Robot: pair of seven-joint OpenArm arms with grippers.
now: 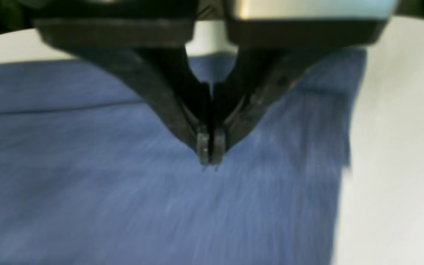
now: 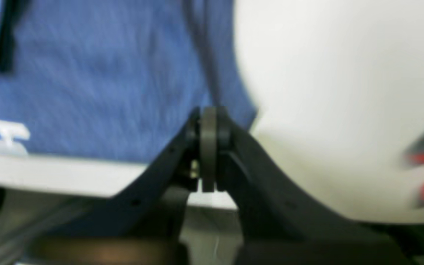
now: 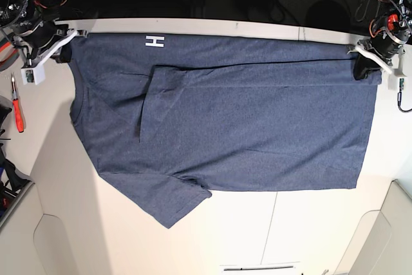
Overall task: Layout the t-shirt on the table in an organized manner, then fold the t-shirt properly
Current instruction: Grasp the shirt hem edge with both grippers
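The t-shirt [image 3: 244,127] lies spread across the bench [image 3: 257,223], one half apparently folded over, both the left hand [image 3: 364,66] and right hand [image 3: 60,48] clenched at its far corners, empty above the cloth; next comes another fold.

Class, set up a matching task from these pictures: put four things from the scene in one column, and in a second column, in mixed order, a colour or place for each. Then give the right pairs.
Column 1
1. t-shirt
2. table
3. letter H
4. screwdriver

Column 2
A. white print near the shirt's far edge
B. red handle, at the base view's left edge
C. heathered navy blue, spread flat
D. off-white, with a thin dark seam

Pairs: 1-C, 2-D, 3-A, 4-B
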